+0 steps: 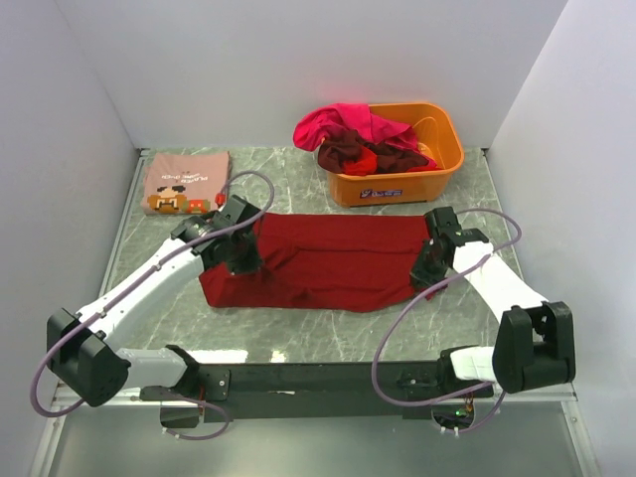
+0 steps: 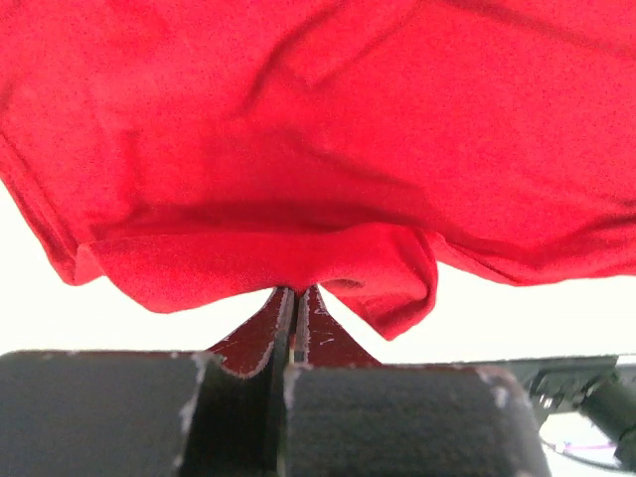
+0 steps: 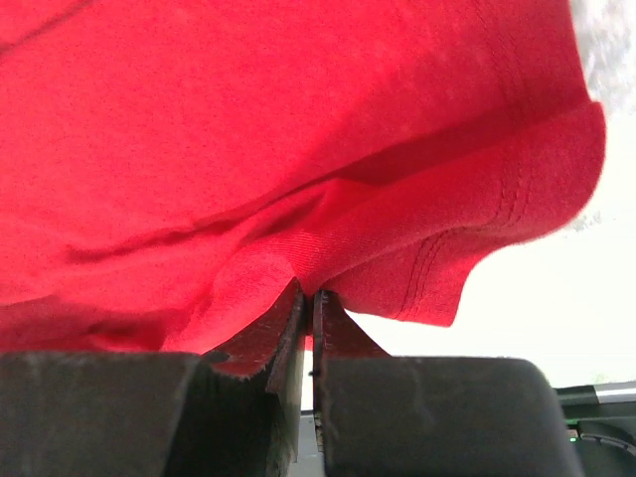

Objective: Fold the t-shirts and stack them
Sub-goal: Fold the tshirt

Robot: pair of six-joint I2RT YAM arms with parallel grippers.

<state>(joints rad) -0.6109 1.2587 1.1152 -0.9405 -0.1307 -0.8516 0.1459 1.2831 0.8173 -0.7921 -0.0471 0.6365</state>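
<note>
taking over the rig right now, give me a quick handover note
Tools: the left tool is shut on the left end of the dark red t-shirt. The right tool is shut on its right end.
Where things are: the dark red t-shirt lies stretched across the middle of the table between the two tools. The pink printed t-shirt sits folded at the far left. The heaped t-shirts, magenta, maroon and red, are in the orange tub at the back.
Done: one shirt folded.
Left: finish folding the dark red one, probably stack it on the pink one, then do the tub's shirts.
</note>
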